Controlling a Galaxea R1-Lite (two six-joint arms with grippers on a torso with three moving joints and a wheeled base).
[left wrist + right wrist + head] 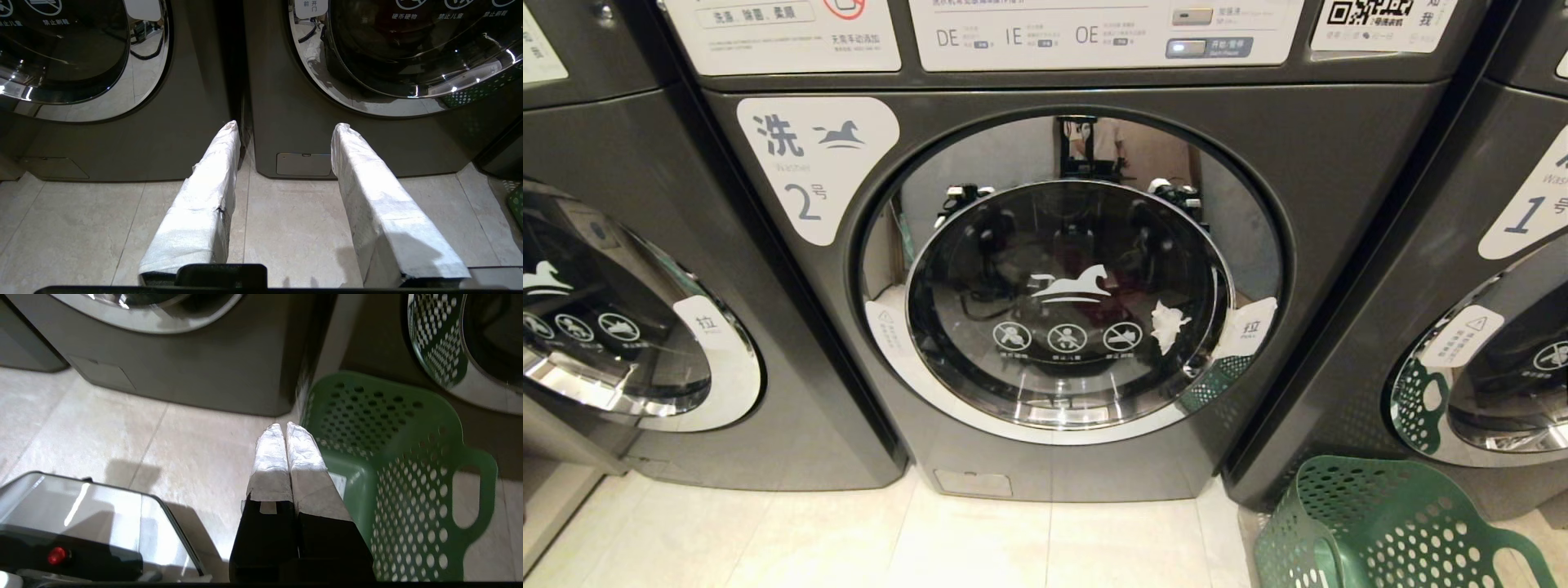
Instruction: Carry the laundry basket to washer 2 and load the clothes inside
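Green and peppered with round holes, the laundry basket (1388, 531) sits upright on pale floor tiles (849, 539), open mouth up, before washer 1 (1462, 327). Washer 2 (1045, 457), dark grey metal, keeps its chrome-rimmed glass door (1066, 302) closed. Left gripper (286, 126) fingers stand apart; right gripper (284, 426) fingers press together, empty.

Dark grey washer 2 (1045, 286); green laundry basket (1388, 531) dotted with holes.
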